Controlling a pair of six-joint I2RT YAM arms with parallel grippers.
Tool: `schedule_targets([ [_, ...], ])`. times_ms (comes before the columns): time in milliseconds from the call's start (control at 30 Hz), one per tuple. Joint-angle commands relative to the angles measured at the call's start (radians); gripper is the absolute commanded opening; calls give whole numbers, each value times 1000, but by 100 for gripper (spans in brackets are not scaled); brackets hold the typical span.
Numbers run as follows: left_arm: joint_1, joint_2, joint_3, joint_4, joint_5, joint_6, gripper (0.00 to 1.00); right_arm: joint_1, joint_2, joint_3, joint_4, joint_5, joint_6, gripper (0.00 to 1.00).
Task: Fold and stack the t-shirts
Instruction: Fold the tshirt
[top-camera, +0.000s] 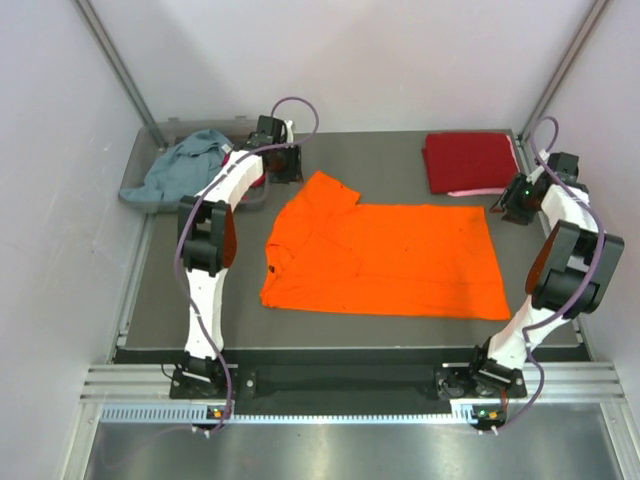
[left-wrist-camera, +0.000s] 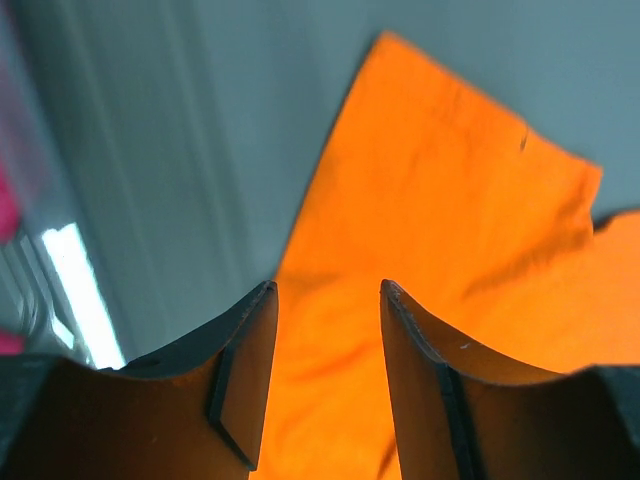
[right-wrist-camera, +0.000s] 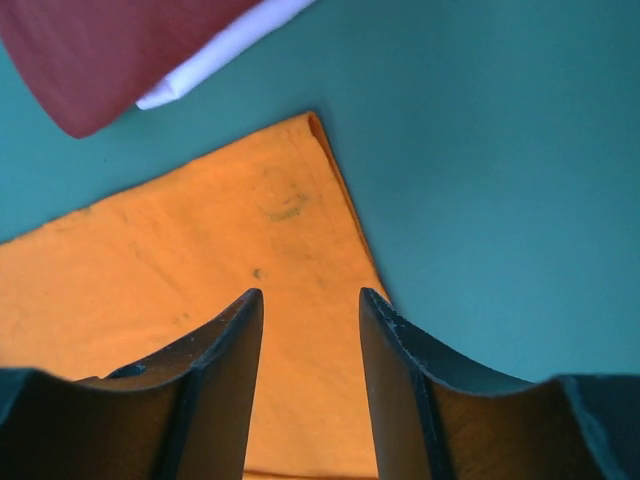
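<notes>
Showing grey-blue t-shirt (top-camera: 188, 158) overhead only, orange t-shirt (top-camera: 390, 262) everywhere

No text, label, brand, number or sign can be read in any of the views. The orange t-shirt (right-wrist-camera: 200, 260) carries only a faint smudge and a dark speck near its corner in the right wrist view, too vague to read as print.
</notes>
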Motion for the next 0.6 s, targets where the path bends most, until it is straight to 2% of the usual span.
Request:
schedule_targets([
  [0,10,57,91,143,47,29,51,-50,58,67,73,-136,-66,45],
  [133,11,146,129,200,63,23,53,-54,131,105,95,-199,-113,46],
  [333,10,293,226,192,26,34,52,-52,208,128,185,-259,-152,48],
  [567,12,328,226,261,104,42,53,-49,334,202,158,-296,-187,48],
])
